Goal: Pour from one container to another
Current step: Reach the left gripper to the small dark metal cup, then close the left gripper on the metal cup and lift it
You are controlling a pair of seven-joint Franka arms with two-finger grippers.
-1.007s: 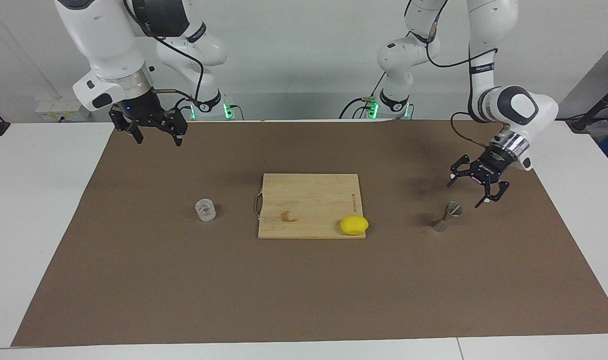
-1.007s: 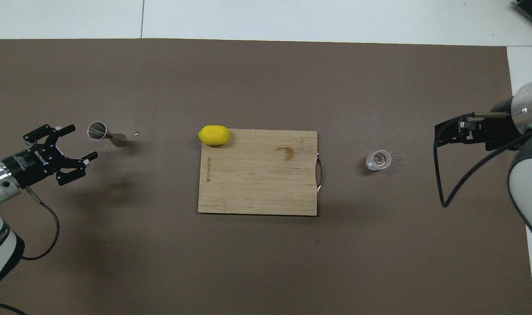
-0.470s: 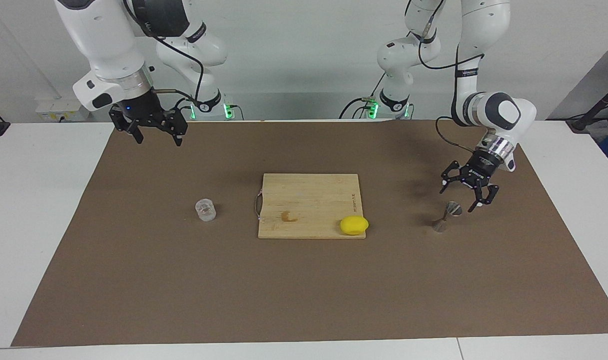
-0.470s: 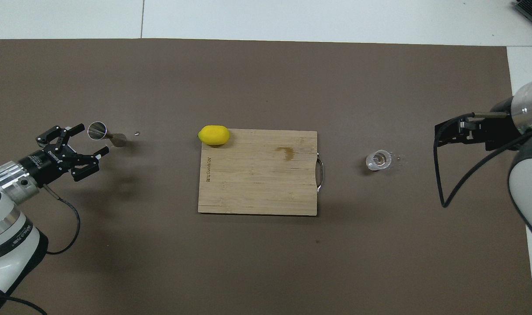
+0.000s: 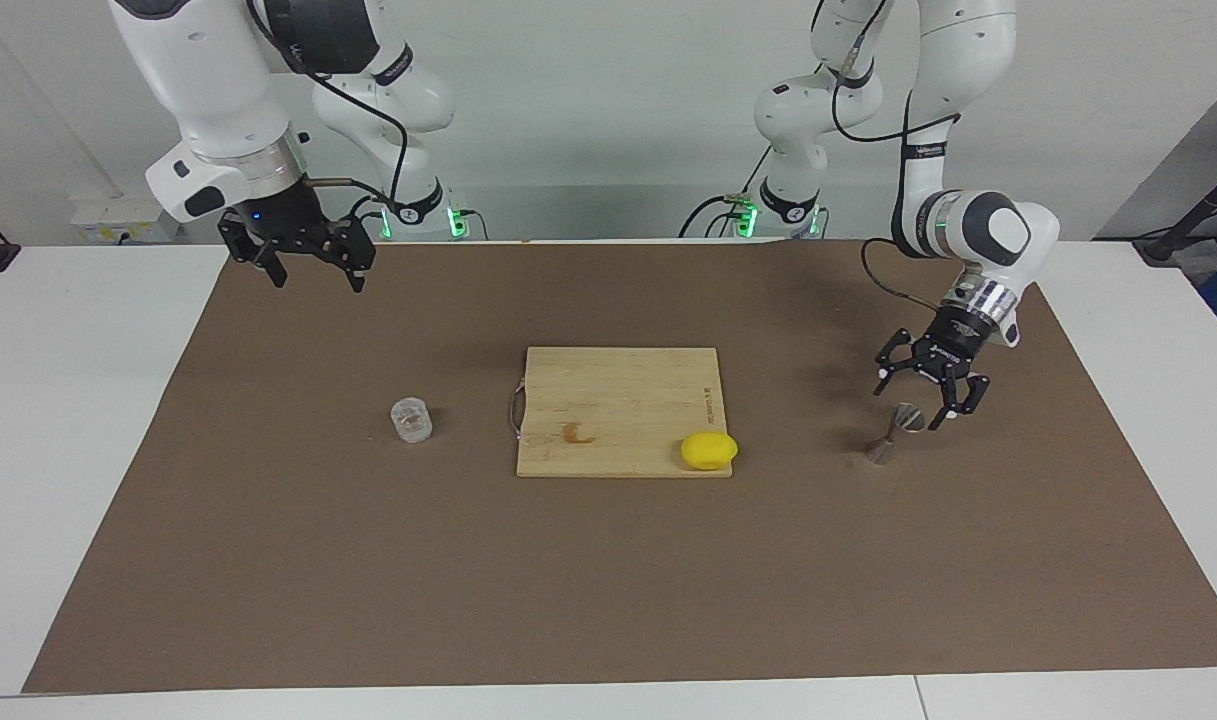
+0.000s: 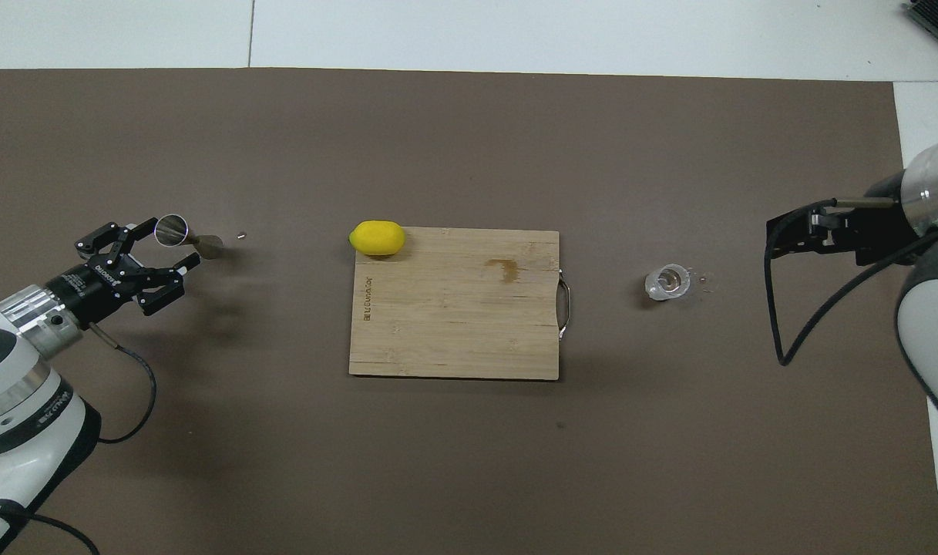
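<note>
Metal jigger [image 5: 893, 432]: light, stiff, slick; best gripped at narrow waist. Left claw [image 5: 920, 391] spread round it; right claw [image 5: 305, 263] waits, agape.

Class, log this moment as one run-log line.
left gripper: fingers open around jigger top | right gripper: open, waiting above mat | clear cup: untouched | pour: not begun

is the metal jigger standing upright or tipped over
Upright: the jigger stands on one cone on the mat, open mouth up; the left gripper is around its top.
</note>
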